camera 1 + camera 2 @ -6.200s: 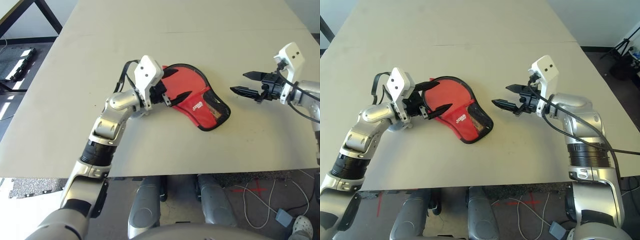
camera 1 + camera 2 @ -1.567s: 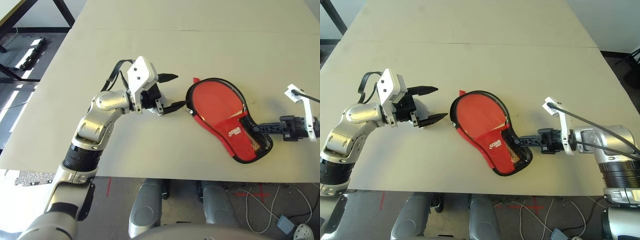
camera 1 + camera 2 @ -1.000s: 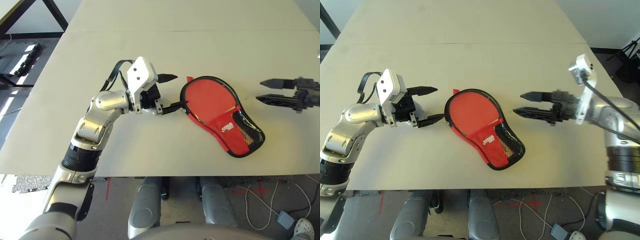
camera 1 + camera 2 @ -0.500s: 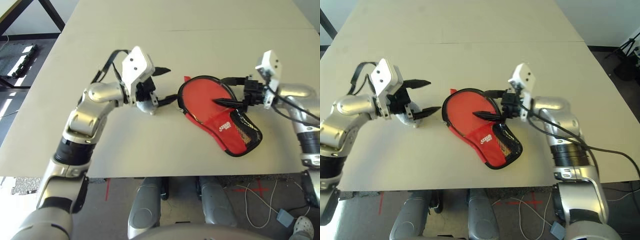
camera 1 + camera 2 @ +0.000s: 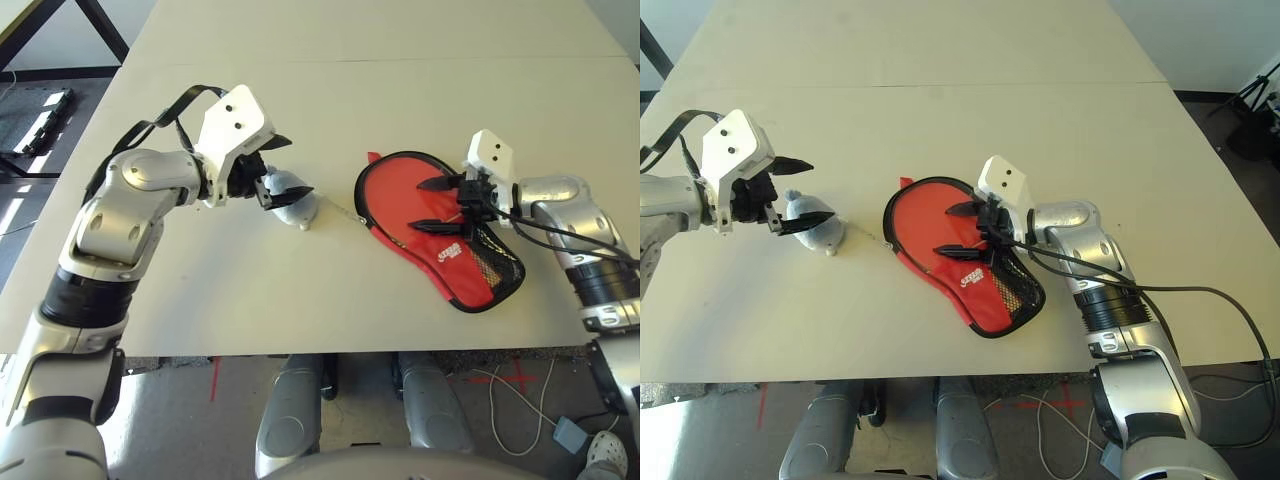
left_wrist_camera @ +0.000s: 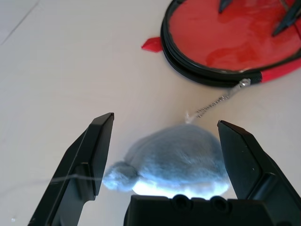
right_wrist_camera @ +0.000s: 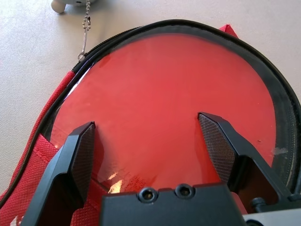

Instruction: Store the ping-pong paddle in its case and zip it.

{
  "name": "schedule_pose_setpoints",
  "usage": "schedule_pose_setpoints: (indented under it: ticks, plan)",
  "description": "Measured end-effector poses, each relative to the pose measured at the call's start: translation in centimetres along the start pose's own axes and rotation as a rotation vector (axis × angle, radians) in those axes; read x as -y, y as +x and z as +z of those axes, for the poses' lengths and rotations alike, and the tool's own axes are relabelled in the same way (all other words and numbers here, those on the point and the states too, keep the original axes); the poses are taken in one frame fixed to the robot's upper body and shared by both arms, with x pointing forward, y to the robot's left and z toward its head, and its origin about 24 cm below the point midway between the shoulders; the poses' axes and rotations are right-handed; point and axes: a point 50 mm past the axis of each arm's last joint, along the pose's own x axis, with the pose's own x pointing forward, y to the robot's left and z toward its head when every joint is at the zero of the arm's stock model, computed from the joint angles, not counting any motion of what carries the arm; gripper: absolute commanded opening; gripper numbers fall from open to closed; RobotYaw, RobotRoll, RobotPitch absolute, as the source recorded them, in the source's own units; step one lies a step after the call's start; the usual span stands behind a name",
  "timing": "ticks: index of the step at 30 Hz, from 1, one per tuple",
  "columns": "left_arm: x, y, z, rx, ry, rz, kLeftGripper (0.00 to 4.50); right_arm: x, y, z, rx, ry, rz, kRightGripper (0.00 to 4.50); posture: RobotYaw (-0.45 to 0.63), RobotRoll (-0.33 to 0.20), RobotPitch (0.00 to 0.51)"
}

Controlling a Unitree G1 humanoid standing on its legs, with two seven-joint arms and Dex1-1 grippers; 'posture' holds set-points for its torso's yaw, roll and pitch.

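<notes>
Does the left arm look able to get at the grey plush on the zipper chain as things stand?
Probably yes: the plush lies on the table below the open jaws of the left gripper, with nothing seen in the way. The right gripper is over the case, clear of it.

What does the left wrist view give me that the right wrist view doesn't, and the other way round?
Only the left wrist view: the whole rounded body of the grey-blue plush charm, lying below the open black fingers of the left gripper.

Only the right wrist view: the case's lower red fabric beside its window, and the ridged inner pads of the right gripper, open over the case.

Both: the red paddle-shaped case with black zipper edging, its small red tab, and the metal bead chain from zipper to charm.
</notes>
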Motion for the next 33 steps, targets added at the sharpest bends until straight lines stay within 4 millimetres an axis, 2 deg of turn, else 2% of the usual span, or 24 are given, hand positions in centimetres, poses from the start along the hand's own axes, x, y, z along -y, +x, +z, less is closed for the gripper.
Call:
schedule_pose_setpoints:
  ticks: [4,10,19,23,27,30,33]
  plan:
    - [-0.2,-1.1,-0.4,-0.098,-0.039,0.003,4.50,0.0,0.2,0.0,0.000,0.001,-0.001,4.48,0.07,0.000,0.273]
    - [-0.1,-1.3,-0.8,-0.168,-0.125,0.021,4.50,0.0,0.5,0.0,0.005,0.003,-0.002,4.48,0.07,0.000,0.278]
    - [0.1,-0.8,-0.2,-0.115,-0.035,-0.006,4.50,-0.1,0.7,0.1,0.012,0.003,-0.004,4.48,0.07,0.000,0.284]
    - [-0.5,-1.4,-0.1,-0.157,0.120,0.006,4.50,-0.2,0.8,0.1,0.017,0.005,-0.003,4.48,0.07,0.000,0.286]
    - [-0.5,-1.5,0.1,-0.161,0.167,-0.016,4.50,-0.2,0.8,0.1,0.017,0.006,-0.005,4.48,0.07,0.000,0.288]
    - [-0.4,-1.1,-0.1,-0.156,0.123,-0.012,4.50,-0.2,0.9,0.2,0.018,0.007,-0.008,4.48,0.07,0.000,0.289]
    - [-0.4,-0.5,-0.6,-0.177,-0.031,0.024,4.50,-0.2,0.9,0.2,0.020,0.006,-0.008,4.48,0.07,0.000,0.292]
